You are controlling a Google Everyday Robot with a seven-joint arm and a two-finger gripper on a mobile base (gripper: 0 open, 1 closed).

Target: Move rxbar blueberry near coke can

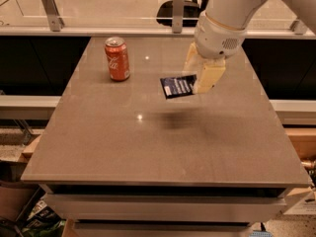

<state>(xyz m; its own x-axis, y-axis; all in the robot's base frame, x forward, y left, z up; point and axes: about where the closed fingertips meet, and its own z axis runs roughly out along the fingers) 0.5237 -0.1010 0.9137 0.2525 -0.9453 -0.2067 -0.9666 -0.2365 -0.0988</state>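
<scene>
Jutting left from airborne hand [200, 82]: rxbar blueberry [177, 87]

View: single camera, raised at the near edge of the grey-brown rectangular table [148, 152], facing down across it.
Range: middling; whole tabletop fits.
Gripper: cream two-finger gripper [197, 83] right of centre, aloft, clamping the flat navy rxbar blueberry [177, 87].
</scene>
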